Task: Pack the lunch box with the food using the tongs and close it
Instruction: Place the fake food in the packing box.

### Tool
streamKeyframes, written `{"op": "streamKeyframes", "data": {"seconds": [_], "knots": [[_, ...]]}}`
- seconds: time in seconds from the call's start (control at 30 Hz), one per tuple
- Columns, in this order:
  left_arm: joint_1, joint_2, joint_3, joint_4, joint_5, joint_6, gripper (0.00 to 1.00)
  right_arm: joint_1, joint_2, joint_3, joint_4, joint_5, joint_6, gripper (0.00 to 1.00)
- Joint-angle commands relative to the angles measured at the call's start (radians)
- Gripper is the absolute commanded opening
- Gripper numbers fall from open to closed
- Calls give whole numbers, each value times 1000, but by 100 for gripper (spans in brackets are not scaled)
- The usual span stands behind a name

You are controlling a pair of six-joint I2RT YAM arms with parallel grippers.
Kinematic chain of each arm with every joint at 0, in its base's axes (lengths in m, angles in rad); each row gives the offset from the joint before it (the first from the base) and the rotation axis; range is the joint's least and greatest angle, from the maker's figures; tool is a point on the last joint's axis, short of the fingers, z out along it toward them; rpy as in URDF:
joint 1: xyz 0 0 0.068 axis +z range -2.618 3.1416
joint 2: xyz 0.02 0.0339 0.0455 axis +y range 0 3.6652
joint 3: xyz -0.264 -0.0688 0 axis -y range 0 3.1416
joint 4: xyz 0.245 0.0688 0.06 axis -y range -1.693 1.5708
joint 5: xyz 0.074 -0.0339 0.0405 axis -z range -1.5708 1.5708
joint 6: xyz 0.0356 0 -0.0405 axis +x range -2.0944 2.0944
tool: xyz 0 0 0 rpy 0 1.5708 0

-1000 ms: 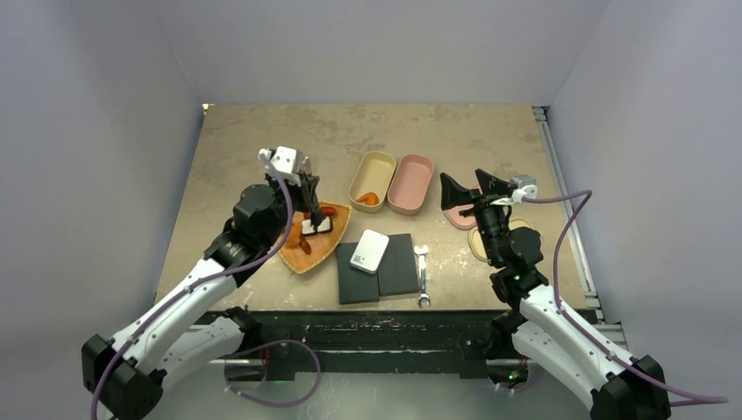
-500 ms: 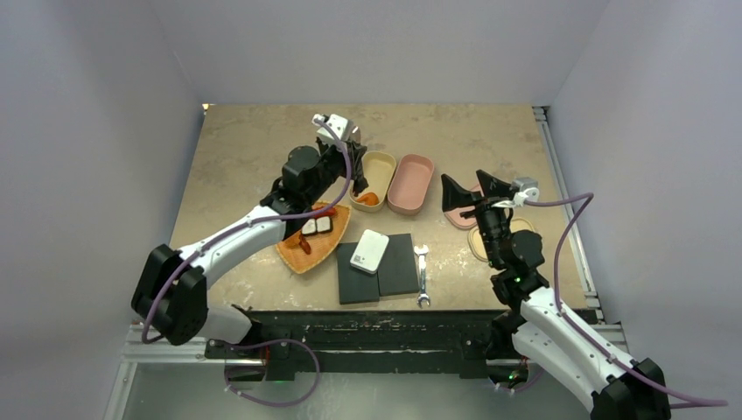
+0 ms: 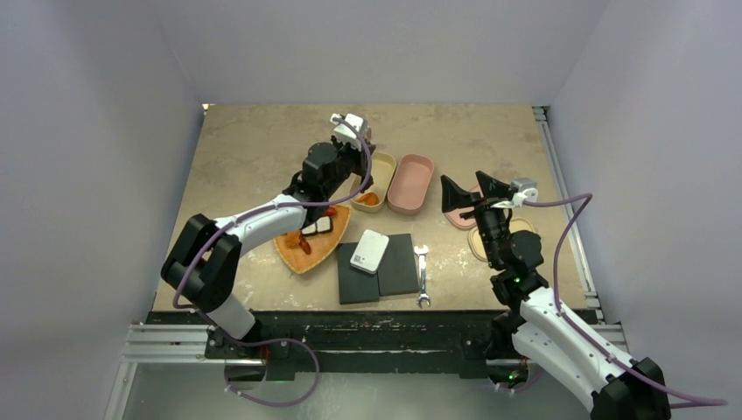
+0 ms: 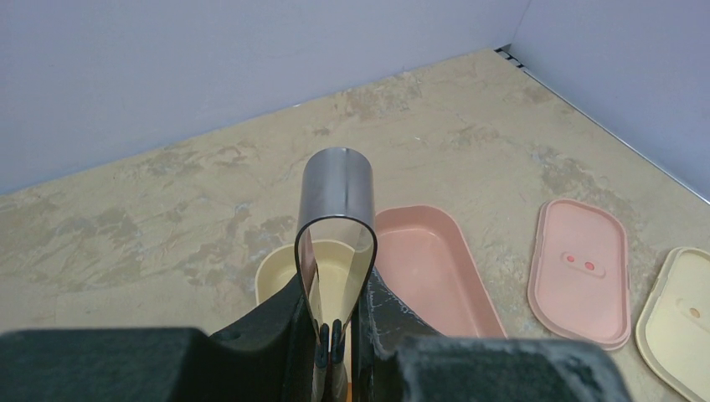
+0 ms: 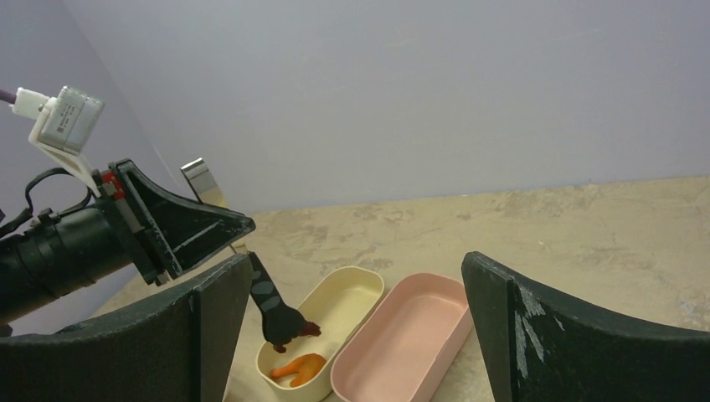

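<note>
- The left arm reaches from the lower left of the overhead view up to its centre, passing over the orange plate (image 3: pixel 302 260) where black-and-white food (image 3: pixel 317 226) lies.
- Its left tool (image 4: pixel 335 328) is clamped on the tongs (image 4: pixel 336 197), loop end up.
- The tong tips pinch a red piece (image 5: pixel 308 329) over the cream lunch box (image 3: pixel 382 162). An orange piece (image 5: pixel 300 367) lies inside.
- The pink lunch box (image 3: pixel 411 182) sits just beside.
- At right, the right arm stands bent, with the right tool (image 3: pixel 468 190) spread wide and empty above the bench (image 3: pixel 262 149).
</note>
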Motion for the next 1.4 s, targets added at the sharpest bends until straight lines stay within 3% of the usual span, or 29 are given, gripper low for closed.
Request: {"op": "streamKeyframes", "data": {"seconds": [0.0,0.33,0.77,1.03,1.37], "knots": [[7,11,22,102,-3,-6,0,1,-8,-6,36,-10,-13,99],[11,1,-9,97,-40,-22,21,1,8,-4,42,-20,-11,99],[15,-53,-7,70,-56,-27,20,0,14,-5,41,-18,-14,99],[17,-196,45,-108,-102,-28,19,0,8,-6,41,-22,-14,99],[18,-448,0,-513,-139,-84,18,1,6,-10,44,-22,-13,99]]}}
